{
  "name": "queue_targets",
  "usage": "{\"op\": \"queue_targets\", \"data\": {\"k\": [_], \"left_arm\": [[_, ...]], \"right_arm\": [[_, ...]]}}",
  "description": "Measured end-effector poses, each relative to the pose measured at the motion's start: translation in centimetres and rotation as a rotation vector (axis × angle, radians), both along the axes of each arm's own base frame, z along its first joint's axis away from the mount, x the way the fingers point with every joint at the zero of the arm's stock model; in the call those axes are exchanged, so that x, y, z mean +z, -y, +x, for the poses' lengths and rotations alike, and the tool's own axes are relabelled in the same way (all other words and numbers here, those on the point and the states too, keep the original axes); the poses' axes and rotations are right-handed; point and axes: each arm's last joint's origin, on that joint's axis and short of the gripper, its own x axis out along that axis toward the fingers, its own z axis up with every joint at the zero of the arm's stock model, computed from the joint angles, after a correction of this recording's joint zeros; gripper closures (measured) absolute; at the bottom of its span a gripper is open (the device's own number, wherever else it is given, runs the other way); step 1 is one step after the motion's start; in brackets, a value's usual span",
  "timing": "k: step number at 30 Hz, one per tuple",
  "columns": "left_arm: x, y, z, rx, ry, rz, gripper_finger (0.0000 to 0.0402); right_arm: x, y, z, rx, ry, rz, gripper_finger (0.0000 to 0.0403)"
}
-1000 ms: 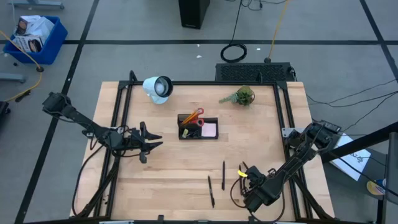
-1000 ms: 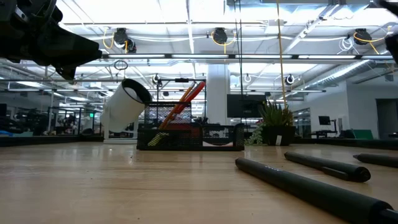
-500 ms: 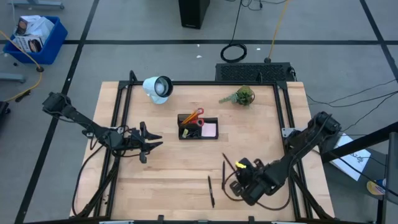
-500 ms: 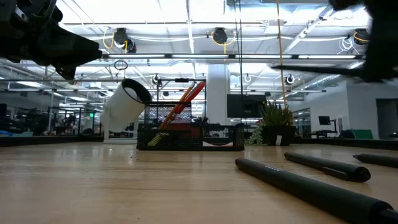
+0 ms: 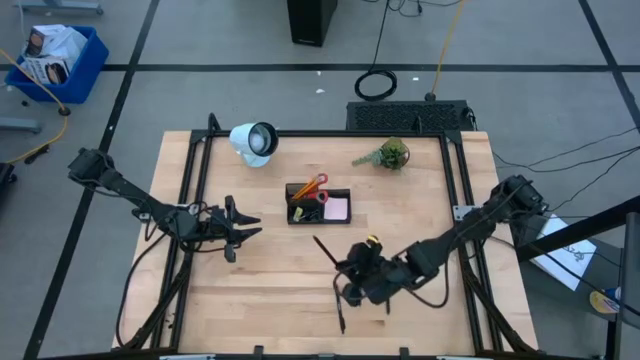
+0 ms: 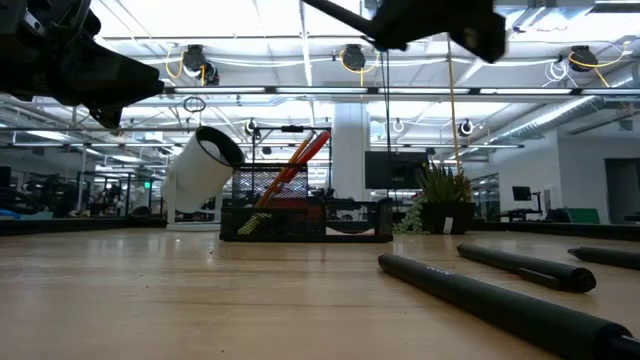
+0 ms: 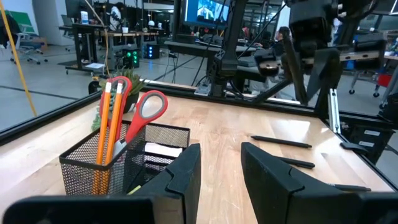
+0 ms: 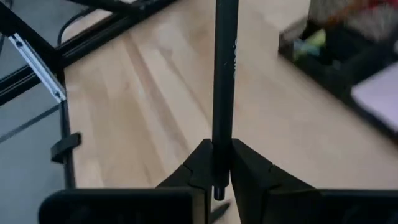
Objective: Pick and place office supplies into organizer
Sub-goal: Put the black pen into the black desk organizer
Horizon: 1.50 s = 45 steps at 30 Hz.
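The black mesh organizer (image 5: 318, 205) stands mid-table with red-handled scissors (image 7: 146, 109), orange pencils (image 7: 109, 124) and a pink sticky-note pad (image 8: 380, 93) in it. My right gripper (image 5: 348, 270) hangs above the table near and right of the organizer, shut on a black pen (image 5: 328, 250) that points toward it. In the low view this gripper (image 6: 400, 25) shows at the top. Loose black pens (image 5: 340, 308) (image 6: 500, 300) (image 6: 525, 268) lie flat on the wood. My left gripper (image 5: 252, 226) waits left of the organizer, open and pointing at it, with nothing between its fingers (image 7: 186, 171). My right gripper pinches the pen between its two fingers close to one end (image 8: 219, 152); a short stub (image 8: 217, 190) sticks out behind them. The pen runs straight out ahead along the fingers, toward the organizer. It is lifted clear of the table.
A white round lamp (image 5: 253, 141) lies at the far left and a small green plant (image 5: 392, 154) at the far right. A black frame rail (image 5: 195, 180) runs along the table's sides. Bare wood (image 5: 260, 290) lies between organizer and near edge.
My right gripper has risen and gone toward the table's left and far side, turning from pointing down to slanting forward. The pen has come up off the wood with it and swung round until it points at the organizer.
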Motion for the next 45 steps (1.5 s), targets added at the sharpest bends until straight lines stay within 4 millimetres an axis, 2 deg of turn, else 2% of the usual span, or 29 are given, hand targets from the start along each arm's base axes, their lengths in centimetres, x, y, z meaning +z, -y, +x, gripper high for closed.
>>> {"op": "queue_targets", "data": {"k": [8,15,21,25,30,35,37,41,43,45], "left_arm": [[0.0,0.0,0.0,0.000,0.000,0.000,0.0284],[0.0,0.0,0.0,0.000,0.000,0.000,0.0284],[0.0,0.0,0.0,0.000,0.000,0.000,0.0284],[0.0,0.0,0.0,0.000,0.000,0.000,0.0284],[0.8,-0.3,0.0,0.040,0.076,-0.047,0.0284],[1.2,-0.2,0.0,0.007,0.124,-0.114,0.0284],[1.4,-0.5,0.0,0.072,0.147,-0.140,0.0284],[1.1,-0.6,0.1,0.066,0.132,-0.232,0.0284],[1.2,-0.5,0.2,0.021,0.134,-0.209,0.0284],[1.3,-0.3,0.2,-0.072,0.126,-0.079,0.0284]], "right_arm": [[0.3,2.2,1.6,0.007,0.029,-0.158,0.0365],[-0.8,2.5,1.8,0.064,-0.013,-0.235,0.0370],[-2.7,2.3,1.7,0.154,0.096,-0.183,0.0365],[-4.1,2.8,1.5,0.202,0.202,-0.054,0.0369],[-4.8,2.9,0.8,0.283,0.363,0.087,0.0368],[-5.7,2.9,0.0,0.281,0.393,0.152,0.0365],[-5.9,2.9,-0.2,0.287,0.384,0.159,0.0368],[-5.7,2.7,-0.2,0.288,0.404,0.175,0.0370],[-5.6,2.7,-0.2,0.285,0.420,0.189,0.0367],[-5.5,2.7,-0.1,0.288,0.426,0.213,0.0363]]}}
